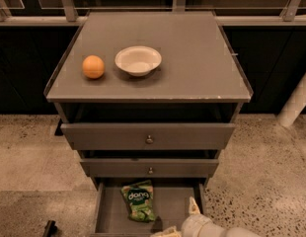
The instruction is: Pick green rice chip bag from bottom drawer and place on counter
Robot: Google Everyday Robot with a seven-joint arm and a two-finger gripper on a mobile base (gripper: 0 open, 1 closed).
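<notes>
Since the green rice chip bag lies inside the bottom drawer, I judge that the task is at its beginning. The drawer is pulled out and the way to the bag is free, but the bag is not yet grasped, not lifted, and not put on the counter. All of this is left to do.

I take the bag as the landmark and go from left to right. Far above the bag and to its left, an orange ball rests on the grey surface of the counter. Almost straight above the bag, on the same surface and just beside the ball without touching it, stands a pale bowl; it looks empty. The part of the counter to the right of the bowl is bare, so there seems to be enough place for the bag.

The bag itself is flat on the drawer floor, a little left of the middle, with its white letters up. It is the only thing that I can see in this drawer. What the two knobbed drawers above the bag hold is hidden.

Below the bag and to its right, near but apart from it, the gripper hangs over the front right part of the drawer. Its jaws are spread wide.
</notes>
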